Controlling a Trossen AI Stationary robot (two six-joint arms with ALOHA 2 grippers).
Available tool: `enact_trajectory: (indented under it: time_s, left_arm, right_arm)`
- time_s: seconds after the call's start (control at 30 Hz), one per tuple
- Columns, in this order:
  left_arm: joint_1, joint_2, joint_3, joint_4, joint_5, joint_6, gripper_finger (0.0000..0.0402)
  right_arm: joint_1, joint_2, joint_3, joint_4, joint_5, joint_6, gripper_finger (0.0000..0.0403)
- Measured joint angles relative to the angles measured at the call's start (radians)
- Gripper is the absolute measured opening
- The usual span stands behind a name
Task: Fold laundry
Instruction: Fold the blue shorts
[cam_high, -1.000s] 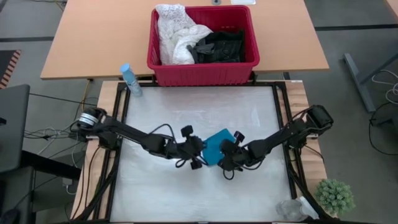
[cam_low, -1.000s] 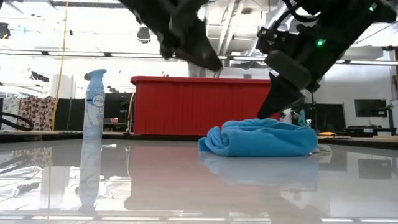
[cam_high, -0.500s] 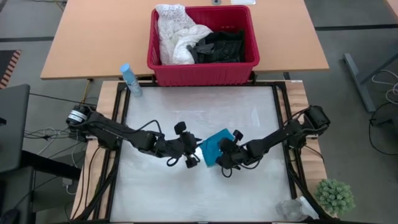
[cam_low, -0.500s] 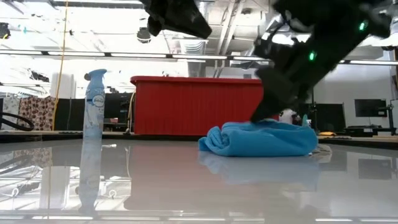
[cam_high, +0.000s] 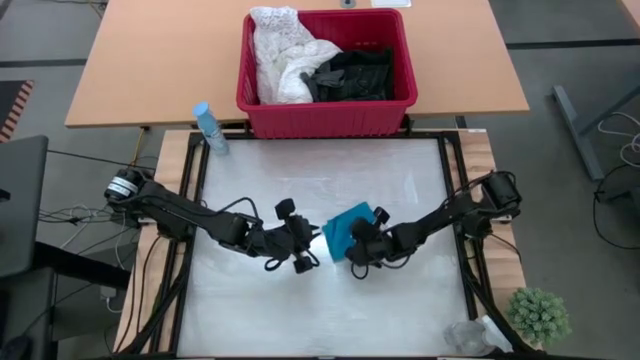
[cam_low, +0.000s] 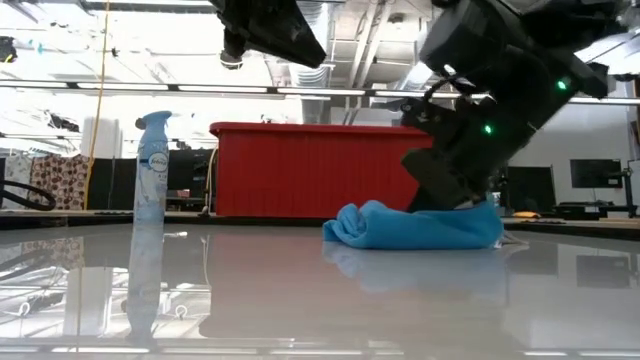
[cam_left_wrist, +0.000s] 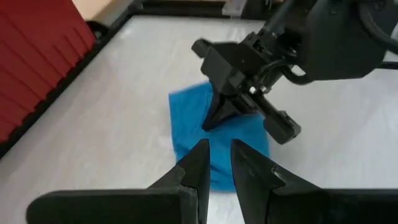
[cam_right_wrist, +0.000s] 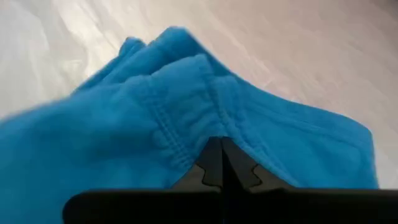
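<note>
Teal garment lies bunched on the white table, roughly mid-table, well apart from the red basket at the far edge. It's already a compact wad, w/ a rolled edge toward the spray bottle side in the low view.

Right pincer is on the garment's near-right part, pressed down into the cloth. Its fingers are together, tips buried in a stitched seam per the right wrist view; whether cloth is actually pinched btwn them can't be told, looks more like pressing/pinning than a lift.

Left pincer sits just beside the garment's left edge, off the cloth. Fingers nearly together w/ a thin slit btwn them, holding nothing; in the low view it hangs above the table, not touching.

Rest of the laundry: white lacy piece and black items are in the basket, not yet out.

Step in hand, as I read it: finishing/flattening the fold on the teal piece, right arm holding it down while left stands by.

Next move prob calls for: left pincer to spread a bit, come in low at the garment's free left edge and take one layer only, then carry it over toward the right pincer w/o dragging the whole wad. Right must keep the pin or the slick table lets the cloth slide. Risk: thick bunch, easy to grab several layers.
</note>
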Motion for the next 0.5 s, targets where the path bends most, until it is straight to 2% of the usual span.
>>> enact_trajectory:
  time_s: [0.23, 0.3, 0.4, 0.5]
  left_arm:
    - [0.0, -0.163, 0.0, 0.007, -0.025, -0.006, 0.0054]
    - [0.0, -0.215, 0.0, 0.008, -0.026, 0.001, 0.0054]
    - [0.0, -0.291, 0.0, 0.005, -0.027, 0.001, 0.0054]
    - [-0.008, -0.355, 0.0, 0.002, -0.022, 0.0, 0.0054]
  right_arm:
    - [-0.016, -0.211, 0.022, 0.016, -0.001, -0.076, 0.0018]
    - [-0.024, -0.253, 0.022, 0.031, -0.031, -0.091, 0.0018]
    - [-0.034, -0.267, 0.023, 0.036, -0.089, -0.069, 0.0018]
    - [-0.035, -0.222, 0.022, 0.058, -0.145, -0.032, 0.0018]
